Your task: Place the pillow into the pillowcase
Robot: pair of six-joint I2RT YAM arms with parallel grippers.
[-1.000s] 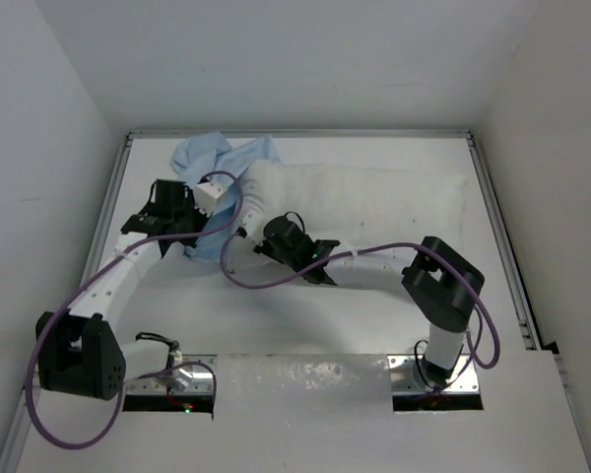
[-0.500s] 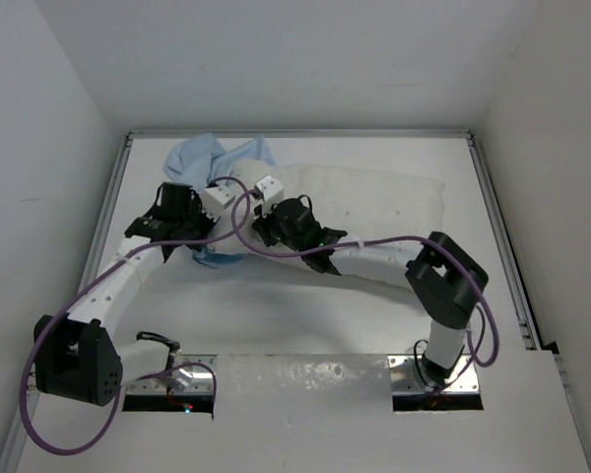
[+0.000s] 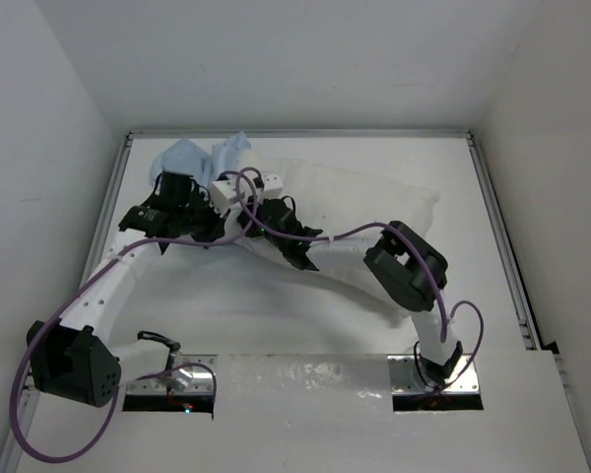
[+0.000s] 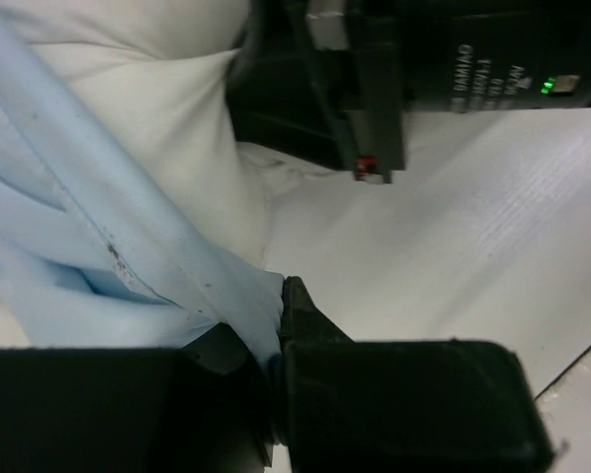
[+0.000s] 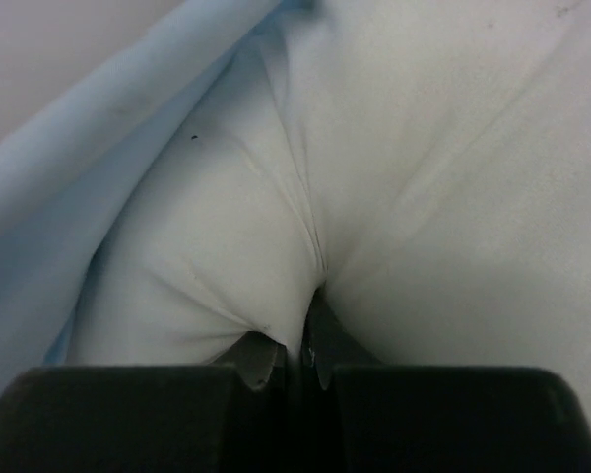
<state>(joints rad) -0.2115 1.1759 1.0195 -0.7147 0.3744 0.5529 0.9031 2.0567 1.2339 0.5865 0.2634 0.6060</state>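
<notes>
The white pillow [image 3: 360, 202] lies across the back of the table, its left end at the bunched light blue pillowcase [image 3: 192, 158]. My left gripper [image 3: 222, 192] is shut on a fold of the pillowcase [image 4: 128, 246], seen pinched between the jaws in the left wrist view [image 4: 279, 325]. My right gripper [image 3: 261, 202] is shut on a pinch of the pillow [image 5: 404, 168] at its left end, with pillowcase fabric [image 5: 69, 187] lying along the pillow's left side in the right wrist view [image 5: 310, 335]. The two grippers are close together.
The table [image 3: 276, 315] has raised rails at the left [image 3: 113, 217] and right [image 3: 497, 236] sides and white walls beyond. Purple cables [image 3: 345, 232] loop over both arms. The right arm's elbow [image 3: 409, 266] rests over the pillow's near edge.
My right gripper has moved back and left, carrying the pillow's end toward the pillowcase. My left gripper has moved slightly right and up with the pillowcase fabric, which now bunches higher.
</notes>
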